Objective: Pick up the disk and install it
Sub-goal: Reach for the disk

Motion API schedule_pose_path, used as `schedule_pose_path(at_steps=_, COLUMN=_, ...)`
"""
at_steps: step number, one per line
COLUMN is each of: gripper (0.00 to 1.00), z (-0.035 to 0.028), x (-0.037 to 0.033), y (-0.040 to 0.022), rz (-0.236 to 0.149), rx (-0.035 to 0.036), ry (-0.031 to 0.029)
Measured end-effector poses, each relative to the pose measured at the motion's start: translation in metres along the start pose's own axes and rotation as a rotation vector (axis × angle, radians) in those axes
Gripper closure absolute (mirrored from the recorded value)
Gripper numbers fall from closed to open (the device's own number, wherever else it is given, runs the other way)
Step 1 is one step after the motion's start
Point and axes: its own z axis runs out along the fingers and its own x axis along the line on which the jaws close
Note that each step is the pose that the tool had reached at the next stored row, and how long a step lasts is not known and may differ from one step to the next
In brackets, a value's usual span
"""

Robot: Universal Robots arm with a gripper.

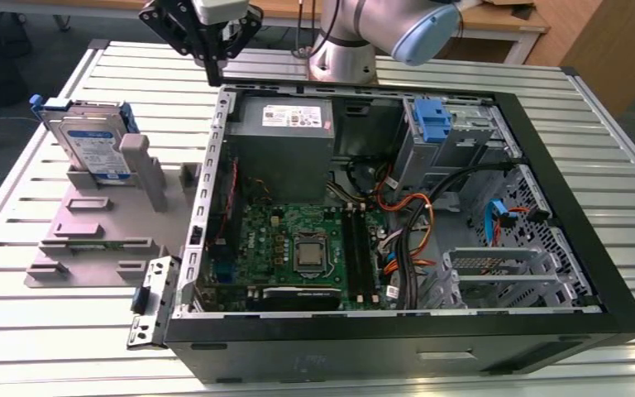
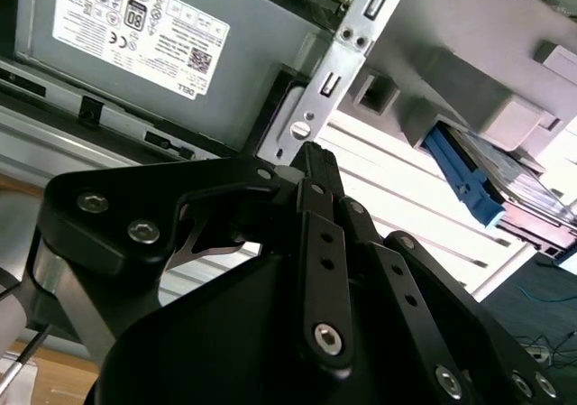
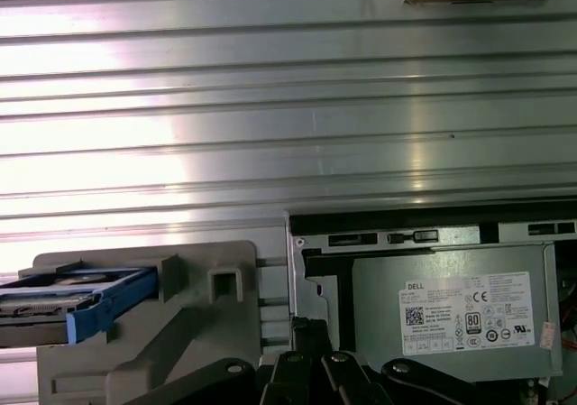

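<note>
slatted metal bench carrying an open PC case, grey stand sitting just beside it on the exterior view's left, disk standing upright in that stand, gripper hovering over the case's far corner, fingers pinching together on nothing at all

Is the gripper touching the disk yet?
Apart. The exterior view shows the gripper above the case corner, the disk in a grey stand to the exterior view's left, a gap between.
</note>
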Motion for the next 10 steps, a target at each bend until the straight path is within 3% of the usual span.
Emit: schedule_pose_path(at_steps=10, gripper=0.89, z=-0.0002, x=0.0227, y=-0.0017, rz=0.001, rx=0.0000, ry=-0.0002)
